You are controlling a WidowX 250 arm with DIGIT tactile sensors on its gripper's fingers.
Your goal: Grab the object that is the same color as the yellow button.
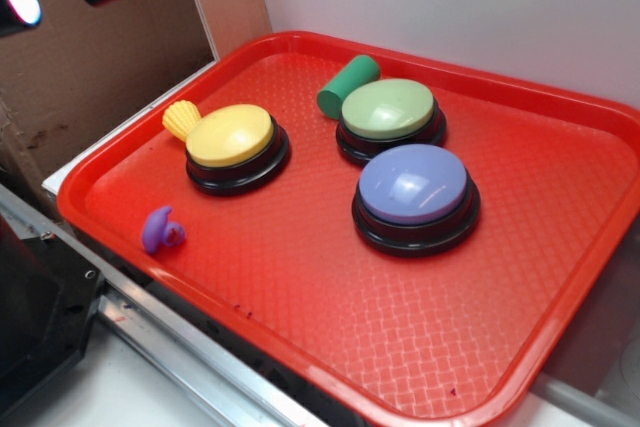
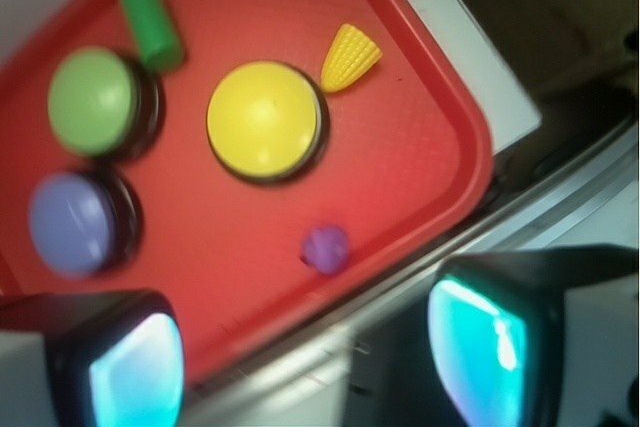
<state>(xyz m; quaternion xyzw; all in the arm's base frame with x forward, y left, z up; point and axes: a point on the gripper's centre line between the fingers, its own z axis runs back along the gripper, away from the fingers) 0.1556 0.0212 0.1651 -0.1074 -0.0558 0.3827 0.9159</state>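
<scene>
Red tray (image 1: 520,277) on the work surface, textured floor, raised rim. Three large push buttons on black bases sitting on it: yellow button (image 1: 230,135) toward the left in the exterior view, green button (image 1: 388,108) toward the back, purple button (image 1: 413,183) in front of the green one, close beside it. Small yellow ribbed piece (image 1: 181,119) lying on the tray floor right against the yellow button's base, on the side toward the tray's left rim; touching or nearly so, hard to tell which. In the wrist view, same piece (image 2: 350,56) tapered, corn-like, narrow end pointing at the button (image 2: 264,120). Green cylinder (image 1: 347,85) lying on its side, one end against the green button's base. Small purple piece (image 1: 162,230) alone near the tray's front-left rim, well apart from the buttons. Gripper (image 2: 300,352) high above the tray's edge, seen at the bottom of the wrist view: two fingers (image 2: 135,367) with glowing teal pads spread wide apart, nothing between them, no contact with anything. Part of the arm visible at the exterior view's top left corner, clear of the tray.
</scene>
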